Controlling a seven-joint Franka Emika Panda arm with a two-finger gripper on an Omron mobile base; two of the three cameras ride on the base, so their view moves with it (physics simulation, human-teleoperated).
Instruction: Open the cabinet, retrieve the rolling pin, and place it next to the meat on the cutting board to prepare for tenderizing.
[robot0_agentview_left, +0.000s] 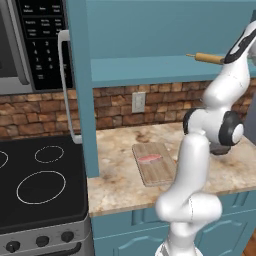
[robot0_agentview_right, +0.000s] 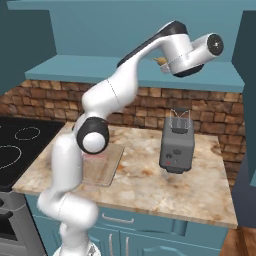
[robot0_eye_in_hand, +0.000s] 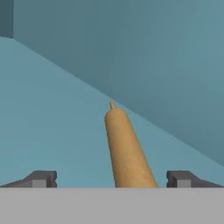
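The big blue cabinet (robot0_agentview_left: 165, 30) is open, with its door (robot0_agentview_left: 82, 95) swung out toward the stove (robot0_agentview_left: 40, 185). Inside it is a blue shelf (robot0_agentview_left: 150, 70). The white arm (robot0_agentview_right: 115, 95) goes up from the bottom and bends over the tabletop (robot0_agentview_right: 150, 180), with its top end up at the shelf.

The tabletop is pale and speckled, with a red brick wall (robot0_agentview_left: 120, 107) behind it. The black stove sits to the left of it, and a microwave (robot0_agentview_left: 30, 45) hangs above the stove. A gray toaster (robot0_agentview_right: 177, 142) stands on the right part of the tabletop, well apart from the cutting board (robot0_agentview_left: 156, 164).

The cutting board lies flat on the tabletop, near the front edge. The small pink meat (robot0_agentview_left: 150, 158) lies on the board, toward its back end.

The rolling pin (robot0_eye_in_hand: 127, 151) lies on the shelf inside the cabinet. From the left base view its thin handle pokes out to the left of the arm. In the hand view it points away from the camera.

The hand (robot0_eye_in_hand: 111, 179) is wide open. Its two dark fingertips (robot0_eye_in_hand: 41, 178) sit one on each side of the rolling pin, not touching it.
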